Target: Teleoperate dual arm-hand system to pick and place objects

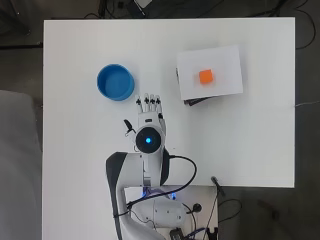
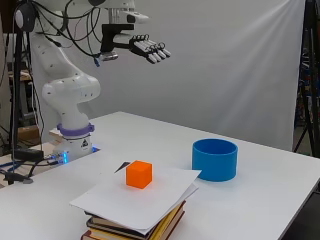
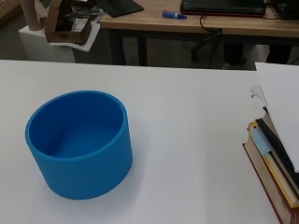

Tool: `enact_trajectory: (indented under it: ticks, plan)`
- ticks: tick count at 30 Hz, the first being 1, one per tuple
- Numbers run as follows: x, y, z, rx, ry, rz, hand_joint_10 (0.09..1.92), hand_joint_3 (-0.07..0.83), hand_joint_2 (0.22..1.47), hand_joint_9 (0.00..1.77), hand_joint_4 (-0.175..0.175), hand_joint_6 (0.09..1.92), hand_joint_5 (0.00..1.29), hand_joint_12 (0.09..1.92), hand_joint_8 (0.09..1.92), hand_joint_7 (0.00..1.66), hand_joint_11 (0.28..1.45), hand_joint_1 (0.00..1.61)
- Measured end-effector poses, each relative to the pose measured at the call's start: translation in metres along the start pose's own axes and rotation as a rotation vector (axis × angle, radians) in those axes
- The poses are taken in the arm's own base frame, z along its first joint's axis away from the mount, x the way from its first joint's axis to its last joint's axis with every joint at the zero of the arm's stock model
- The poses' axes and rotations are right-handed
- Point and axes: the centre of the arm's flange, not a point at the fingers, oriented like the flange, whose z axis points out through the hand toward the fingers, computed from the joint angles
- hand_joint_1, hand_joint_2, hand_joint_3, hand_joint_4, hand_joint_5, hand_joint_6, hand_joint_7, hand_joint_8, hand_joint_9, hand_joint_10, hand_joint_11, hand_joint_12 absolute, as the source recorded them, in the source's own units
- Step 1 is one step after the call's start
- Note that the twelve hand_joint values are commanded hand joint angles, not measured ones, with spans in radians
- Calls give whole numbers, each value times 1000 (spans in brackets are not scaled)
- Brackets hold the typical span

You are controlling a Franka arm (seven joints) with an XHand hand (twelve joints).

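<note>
An orange cube rests on a white sheet of paper that lies on a stack of books at the table's right. A blue round bowl stands empty to the left of the stack. My hand hovers high above the table between the bowl and the books, fingers straight and holding nothing.
The white table carries only the bowl and the book stack. The arm's base and cables sit at the near edge. A desk with clutter shows in the room behind in the wrist view.
</note>
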Motion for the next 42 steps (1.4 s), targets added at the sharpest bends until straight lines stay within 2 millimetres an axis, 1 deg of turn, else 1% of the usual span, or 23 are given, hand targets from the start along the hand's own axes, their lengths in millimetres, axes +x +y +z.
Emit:
enact_trajectory:
  ticks: [2, 6, 7, 9, 16, 19, 21, 22, 24, 26, 28, 29, 30, 31, 32, 33, 34, 36, 38, 39, 40, 42]
  plan:
    - [1, 18, -10, 4, 16, -10, 87, 9, 1098, 409, 78, 87, 285, 87, 87, 310, 444, 115]
    - [4, 64, -36, -4, 41, -15, 87, 10, 1108, 411, 77, 87, 286, 87, 87, 305, 444, 107]
    - [2, 76, -40, -2, 42, -10, 87, 11, 1113, 413, 73, 87, 284, 87, 87, 305, 444, 108]
    - [0, 99, -39, 16, 44, 13, 87, 12, 1123, 421, 55, 87, 265, 87, 87, 304, 448, 121]
    - [-24, 185, -2, 134, 86, 127, 87, 12, 1151, 455, 18, 87, 237, 87, 87, 317, 462, 154]
    - [-35, 223, 31, 173, 84, 194, 87, 7, 1151, 478, 14, 87, 239, 87, 87, 338, 468, 170]
    - [-44, 245, 54, 178, 96, 218, 87, 2, 1145, 485, 14, 87, 244, 87, 87, 344, 471, 173]
    - [-52, 256, 65, 175, 114, 232, 87, 1, 1142, 486, 16, 87, 245, 87, 87, 345, 471, 168]
    - [-73, 272, 78, 171, 152, 276, 87, -3, 1131, 458, 23, 87, 229, 87, 87, 318, 471, 135]
    - [-107, 282, 82, 169, 172, 347, 87, -6, 1120, 433, 28, 87, 187, 87, 87, 294, 467, 112]
    - [-146, 289, 84, 163, 176, 422, 87, -8, 1109, 409, 35, 87, 151, 87, 87, 277, 458, 95]
    - [-165, 292, 89, 163, 174, 460, 87, -9, 1101, 399, 41, 87, 138, 87, 87, 268, 455, 81]
    - [-180, 296, 96, 162, 168, 489, 87, -11, 1091, 392, 46, 87, 129, 87, 87, 261, 451, 61]
    - [-186, 299, 105, 161, 159, 506, 87, -13, 1082, 387, 49, 87, 124, 87, 87, 257, 450, 45]
    - [-185, 301, 114, 160, 148, 507, 87, -14, 1076, 385, 51, 87, 119, 87, 87, 253, 449, 37]
    - [-177, 303, 123, 159, 138, 495, 87, -14, 1073, 383, 53, 87, 115, 87, 87, 250, 449, 34]
    - [-165, 303, 132, 160, 128, 475, 87, -13, 1070, 386, 54, 87, 111, 87, 87, 250, 450, 39]
    - [-130, 300, 154, 168, 110, 414, 87, -12, 1061, 395, 52, 87, 104, 87, 87, 256, 452, 64]
    - [-95, 290, 177, 188, 93, 347, 87, -15, 1043, 394, 49, 87, 94, 87, 87, 250, 455, 88]
    - [-82, 283, 190, 206, 87, 317, 87, -16, 1035, 385, 46, 87, 87, 87, 87, 240, 454, 94]
    - [-75, 278, 200, 223, 82, 297, 87, -16, 1029, 376, 42, 87, 75, 87, 87, 230, 452, 99]
    - [-70, 274, 209, 245, 79, 281, 87, -16, 1019, 364, 33, 87, 55, 87, 87, 218, 448, 99]
